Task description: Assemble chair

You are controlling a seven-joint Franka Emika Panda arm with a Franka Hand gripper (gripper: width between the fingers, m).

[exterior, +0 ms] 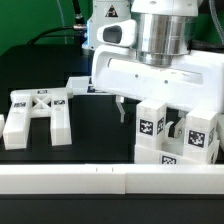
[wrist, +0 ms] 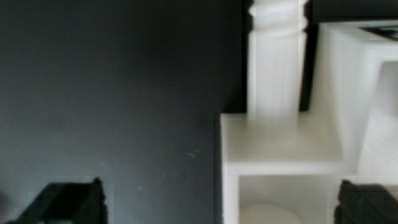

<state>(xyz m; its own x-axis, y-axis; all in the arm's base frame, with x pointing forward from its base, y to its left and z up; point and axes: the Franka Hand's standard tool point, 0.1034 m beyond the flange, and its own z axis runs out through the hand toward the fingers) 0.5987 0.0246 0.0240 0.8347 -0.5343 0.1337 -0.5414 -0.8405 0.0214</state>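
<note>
Overhead, the gripper [wrist: 217, 200] hangs wide open, clasping nothing, above upright tagged chair blocks [exterior: 150, 125] at the exterior view's right; the H-shaped piece [exterior: 38, 103] lies flat at the left, legs pointing toward the camera.

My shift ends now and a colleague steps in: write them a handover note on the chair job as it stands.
Gripper: open, holding nothing, hanging over the cluster of chunky white tagged plastic blocks at the exterior view's right.
Flat H-shaped white plastic piece: loose on the black table, exterior view's left, apart from the cluster.
White turned plastic peg: meets a block; seated or not, cannot tell.
Done: no finished chair shows.
Left: H-shaped piece unjoined; probably most of the assembly.
</note>
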